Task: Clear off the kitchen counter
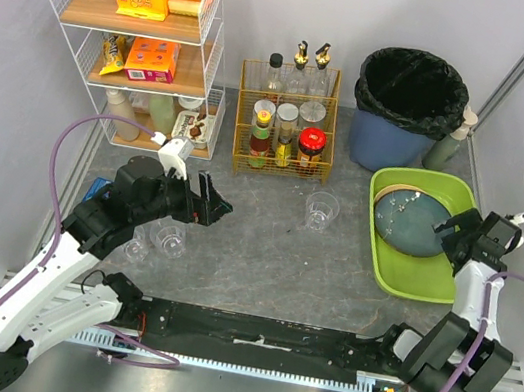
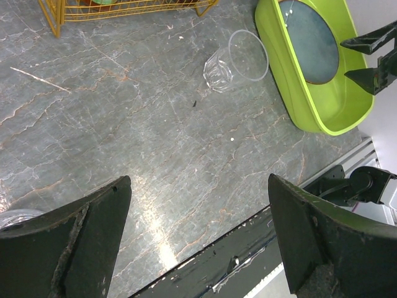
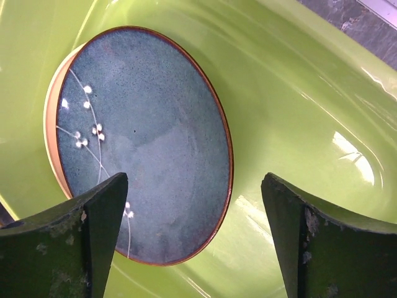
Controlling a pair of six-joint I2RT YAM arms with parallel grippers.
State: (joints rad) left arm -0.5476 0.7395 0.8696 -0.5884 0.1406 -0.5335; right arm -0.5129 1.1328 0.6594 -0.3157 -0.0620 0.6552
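Note:
The dark grey stone-patterned kitchen counter holds a clear plastic cup in its middle and two more clear cups at the left. My left gripper hovers open and empty above the counter, just right of the two cups. In the left wrist view the middle cup lies ahead of it. My right gripper is open and empty over the lime-green tray, just above a blue plate lying in it.
A white wire rack with wooden shelves holds snack boxes at the back left. A yellow wire caddy of bottles stands at the back centre. A blue bin with a black bag stands at the back right.

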